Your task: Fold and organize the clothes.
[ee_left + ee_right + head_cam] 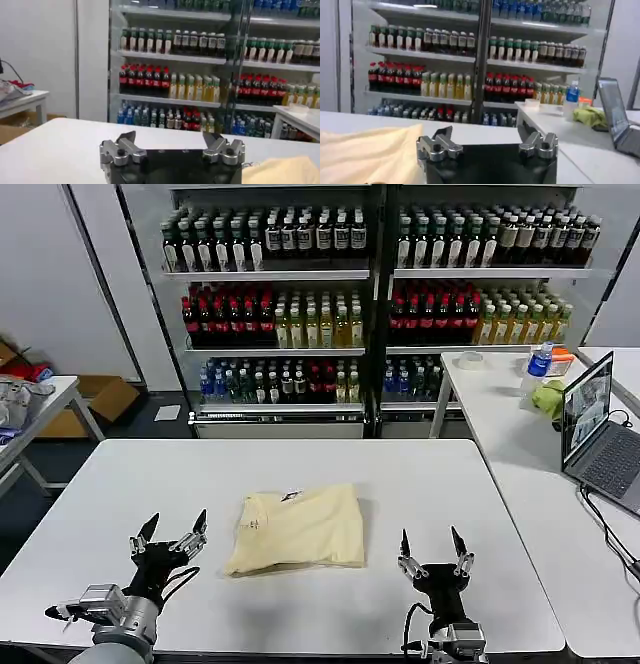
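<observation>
Lying folded on the white desk (420,484), the cream T-shirt (297,530) sits between both hands: left hand (170,534) and right hand (433,546) hover open, holding nothing.

a pale cream t-shirt (296,529) lies on a white table (450,484). both the left claw (170,536) and right claw (434,550) are black with silver metal parts.

White worktop (450,484) is flanked by a side table (520,444) on the right, where a laptop (600,434), green cloth (549,398) and blue-capped bottle (539,362) are placed. Drink shelves (370,294) are seen behind; cardboard box (110,397) sits far left.
</observation>
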Controlling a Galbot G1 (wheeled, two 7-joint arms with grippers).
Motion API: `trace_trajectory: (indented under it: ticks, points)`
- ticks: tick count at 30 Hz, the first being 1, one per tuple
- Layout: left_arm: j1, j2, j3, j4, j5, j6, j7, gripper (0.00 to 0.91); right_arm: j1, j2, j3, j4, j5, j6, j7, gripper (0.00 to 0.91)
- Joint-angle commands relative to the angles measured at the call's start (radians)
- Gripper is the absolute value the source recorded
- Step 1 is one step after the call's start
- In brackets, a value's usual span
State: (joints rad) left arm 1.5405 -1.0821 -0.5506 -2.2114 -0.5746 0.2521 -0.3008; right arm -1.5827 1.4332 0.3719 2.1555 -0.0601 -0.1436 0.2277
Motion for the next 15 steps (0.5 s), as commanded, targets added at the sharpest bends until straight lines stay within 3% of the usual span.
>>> trace_trajectory:
  ticks: [1,15]
  points:
    - [-0.003,-0.001,0.001,0.005,0.001,0.000,0.003,0.907,0.004,-0.007,0.003,0.001,0.008,0.013,0.005,0.907]
    - [-0.008,-0.012,0.000,0.013,0.005,0.000,0.008,0.907,0.022,-0.022,0.009,0.005,0.012,-0.011,0.027,0.907]
